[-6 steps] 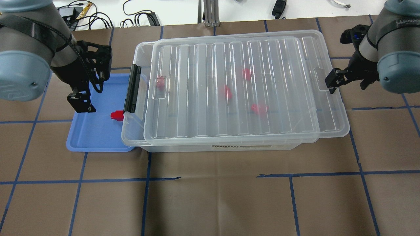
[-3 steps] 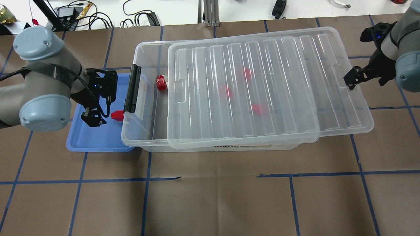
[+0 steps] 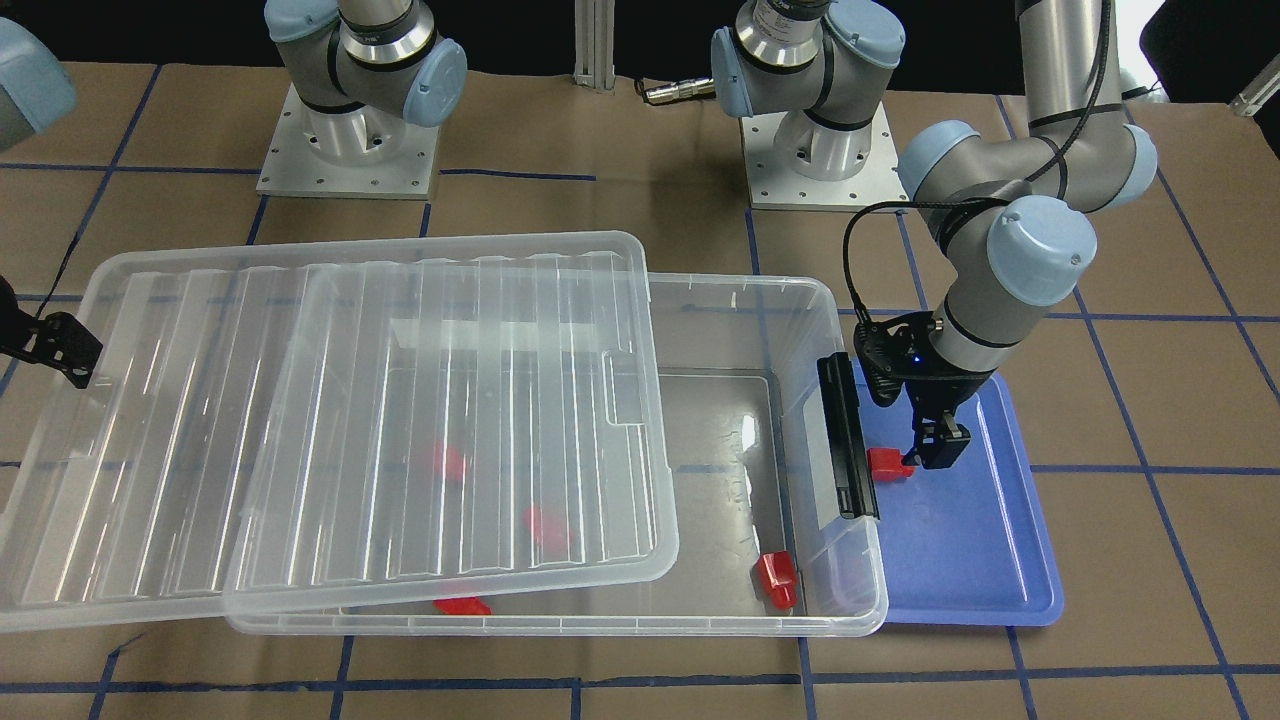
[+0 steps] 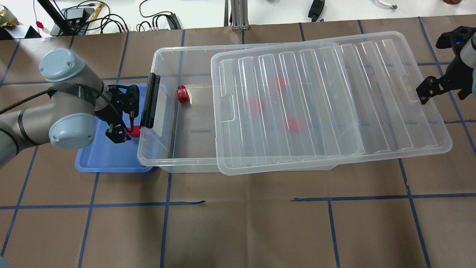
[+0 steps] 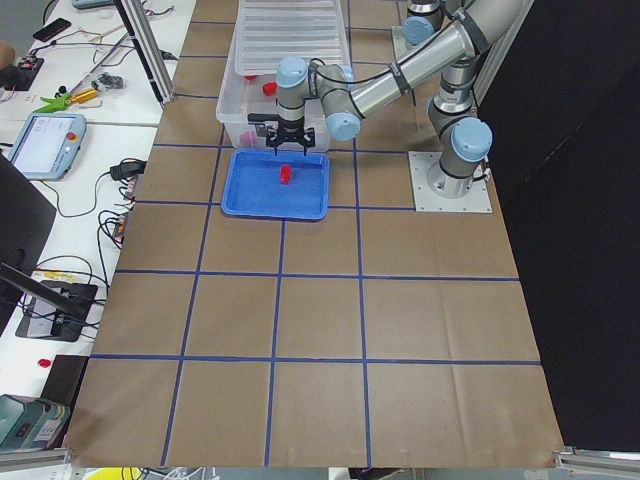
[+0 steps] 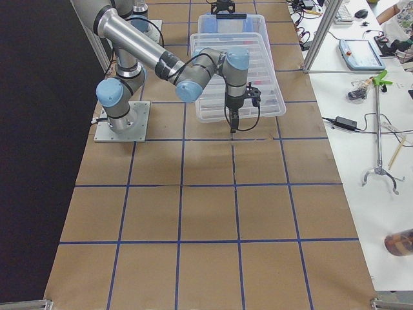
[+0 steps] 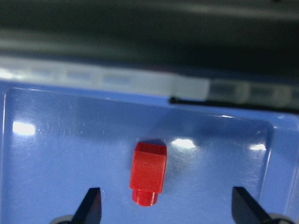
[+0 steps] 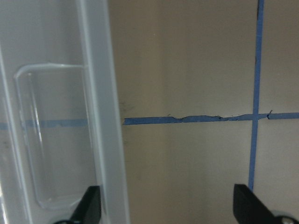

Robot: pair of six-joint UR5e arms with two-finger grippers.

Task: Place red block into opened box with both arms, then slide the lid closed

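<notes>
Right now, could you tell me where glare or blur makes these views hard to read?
Left wrist view: the red block is sharp, the background blurred, and glare dots the blue tray. Front-facing view: a bright glare patch on the box floor. Overhead view: blocks under the lid look hazy pink.

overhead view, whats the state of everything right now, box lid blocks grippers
box, open at its latch end
lid, skewed, covering the rest, overhanging the other end
red block, lying on blue tray, not gripped
left gripper, open, above that block
right gripper, open at the lid's short edge
blocks in box, one uncovered, three under lid
</notes>
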